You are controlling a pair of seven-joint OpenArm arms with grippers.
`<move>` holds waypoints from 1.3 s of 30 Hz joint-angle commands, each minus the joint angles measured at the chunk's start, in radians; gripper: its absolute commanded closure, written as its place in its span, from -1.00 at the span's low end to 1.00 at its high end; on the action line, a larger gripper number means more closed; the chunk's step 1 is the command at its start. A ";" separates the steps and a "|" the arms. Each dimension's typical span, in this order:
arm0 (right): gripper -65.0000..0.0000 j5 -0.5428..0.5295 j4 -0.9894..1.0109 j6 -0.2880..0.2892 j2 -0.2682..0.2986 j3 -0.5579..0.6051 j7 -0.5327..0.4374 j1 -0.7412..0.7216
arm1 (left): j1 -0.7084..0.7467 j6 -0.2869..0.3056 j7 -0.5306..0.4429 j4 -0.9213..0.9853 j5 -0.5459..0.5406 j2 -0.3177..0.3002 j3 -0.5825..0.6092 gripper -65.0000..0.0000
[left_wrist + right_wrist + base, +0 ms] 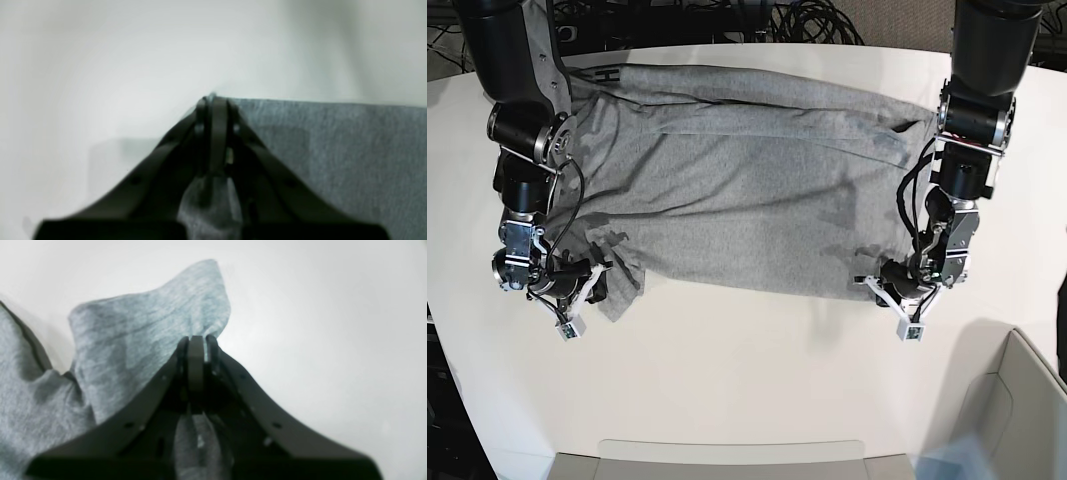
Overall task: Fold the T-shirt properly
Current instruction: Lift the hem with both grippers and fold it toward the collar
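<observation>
The heather-grey T-shirt (pixel 737 190) lies spread across the white table (pixel 747 370), with a strip of black lettering showing at its far left edge. My left gripper (pixel 877 284) is shut on the shirt's near corner on the right side of the base view. In the left wrist view its fingertips (pixel 215 101) pinch the corner of the T-shirt (pixel 333 150), and cloth shows between the fingers. My right gripper (pixel 603 284) is shut on the bunched near corner at the left. There a flap of the T-shirt (pixel 140 340) stands up past the closed right gripper (pixel 196 339).
A white open box (pixel 1012 400) stands at the near right corner. A pale tray edge (pixel 727 455) runs along the front. Cables lie behind the table's far edge. Both black arms stand at the table's sides.
</observation>
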State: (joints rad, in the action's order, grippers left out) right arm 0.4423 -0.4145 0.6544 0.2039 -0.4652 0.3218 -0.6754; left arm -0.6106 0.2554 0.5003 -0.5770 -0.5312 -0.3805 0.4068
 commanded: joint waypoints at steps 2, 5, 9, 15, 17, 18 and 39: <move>1.00 0.029 0.002 0.011 -0.002 0.006 0.049 -0.007 | 0.024 -0.008 0.091 0.005 0.021 -0.007 0.005 1.00; 1.00 0.029 0.001 0.011 -0.002 0.006 0.049 -0.007 | 0.027 -0.008 0.099 0.004 0.021 -0.007 0.005 1.00; 1.00 0.025 -0.005 0.011 -0.004 -0.002 0.049 -0.008 | 0.028 -0.008 0.099 0.004 0.016 -0.008 -0.001 1.00; 1.00 0.023 -0.220 0.017 -0.048 -0.004 0.058 0.046 | 0.122 -0.012 0.119 -0.222 0.015 -0.035 -0.092 1.00; 1.00 0.023 -0.309 0.017 -0.062 0.003 0.115 0.059 | 0.168 -0.011 0.173 -0.297 0.019 -0.035 -0.205 1.00; 1.00 0.023 -0.344 0.017 -0.080 -0.002 0.138 0.059 | 0.185 -0.009 0.188 -0.328 0.021 -0.033 -0.240 1.00; 1.00 0.023 -0.794 0.017 -0.194 -0.004 0.159 0.185 | 0.297 -0.009 0.303 -0.657 0.021 -0.035 -0.383 1.00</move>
State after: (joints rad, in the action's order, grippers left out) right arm 0.4797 -1.1820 0.6655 0.0067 -0.4706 0.5083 -0.4541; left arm -0.2852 0.2432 0.8192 -1.2140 -0.4988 -0.4019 0.0311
